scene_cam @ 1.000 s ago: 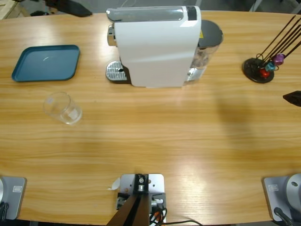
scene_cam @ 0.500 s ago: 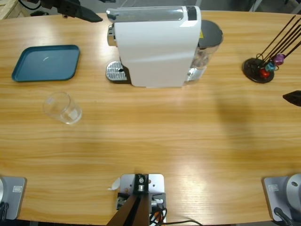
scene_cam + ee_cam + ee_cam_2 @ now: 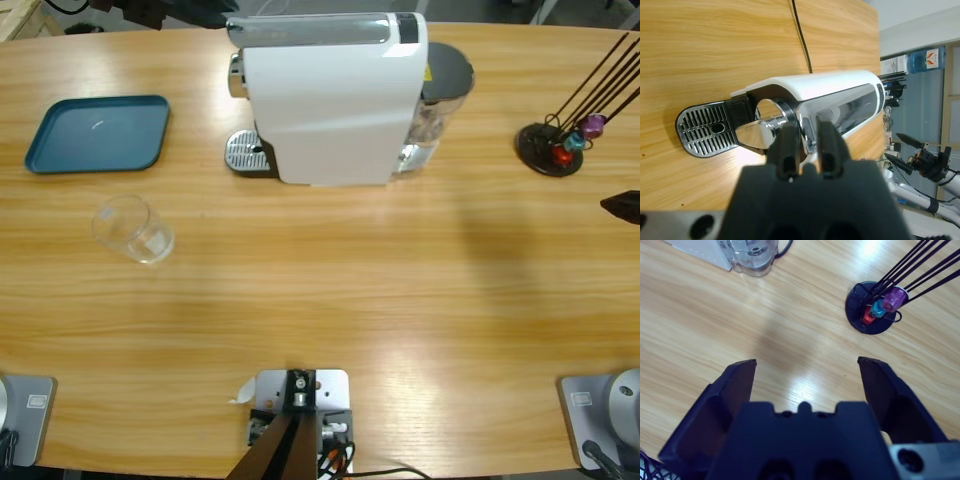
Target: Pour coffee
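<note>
One hand (image 3: 215, 14) nearer coffee machine (image 3: 335, 95)

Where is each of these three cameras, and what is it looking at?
High view: fixed overhead, looking down on the white coffee machine; a black arm tip shows top left.
Left wrist view: on the left gripper, jaws close together, facing the machine's spout.
Right wrist view: above the right gripper, jaws wide, over the black capsule stand.
All three show the machine.

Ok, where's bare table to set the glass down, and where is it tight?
Widest bare stretch: the table in front of the coffee machine, running from the glass across to below the capsule stand. Tight spots: between the blue tray and the drip grate, and up by the left tool at the machine's top corner.
</note>
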